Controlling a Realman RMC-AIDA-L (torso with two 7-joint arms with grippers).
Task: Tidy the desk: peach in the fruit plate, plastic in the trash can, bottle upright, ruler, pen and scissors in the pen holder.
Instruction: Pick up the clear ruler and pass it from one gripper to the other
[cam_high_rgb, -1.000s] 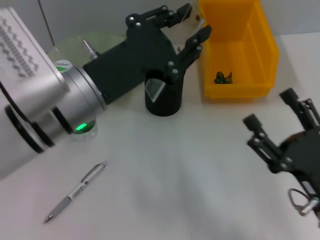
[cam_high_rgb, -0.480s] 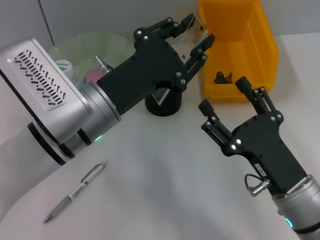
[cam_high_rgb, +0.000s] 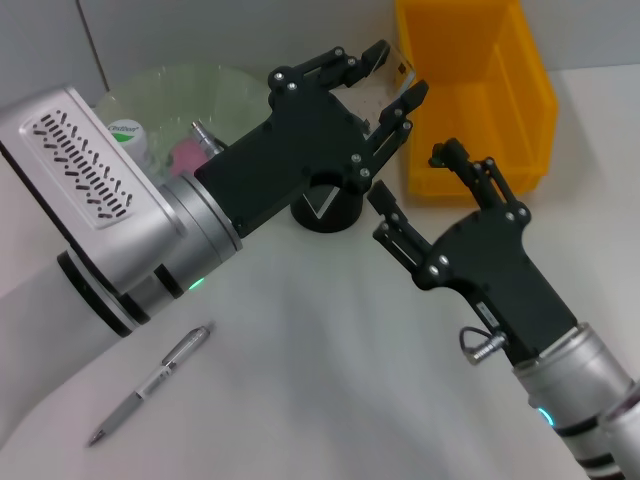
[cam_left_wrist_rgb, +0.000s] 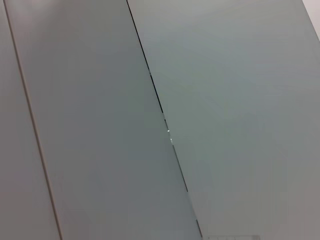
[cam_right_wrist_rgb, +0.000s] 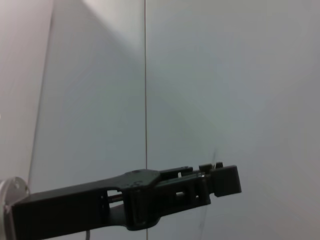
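My left gripper (cam_high_rgb: 392, 72) is above the black pen holder (cam_high_rgb: 326, 212) and holds a clear ruler (cam_high_rgb: 402, 58), whose lower end shows inside the holder. My right gripper (cam_high_rgb: 414, 190) is open and empty, just right of the holder and in front of the yellow trash bin (cam_high_rgb: 480, 70). A silver pen (cam_high_rgb: 150, 385) lies on the table at front left. A pink peach (cam_high_rgb: 186, 152) sits in the green fruit plate (cam_high_rgb: 175, 90), beside a bottle with a white-green cap (cam_high_rgb: 126, 133). The scissors are out of view. The plastic in the bin is hidden behind my right gripper.
The left arm's silver housing (cam_high_rgb: 90, 190) covers the table's left side. The left wrist view shows only a grey wall. The right wrist view shows the wall and a black gripper part (cam_right_wrist_rgb: 150, 200).
My right gripper has come up from the front right edge to just beside the pen holder, now covering the plastic in the bin. My left arm shifted slightly, still over the holder.
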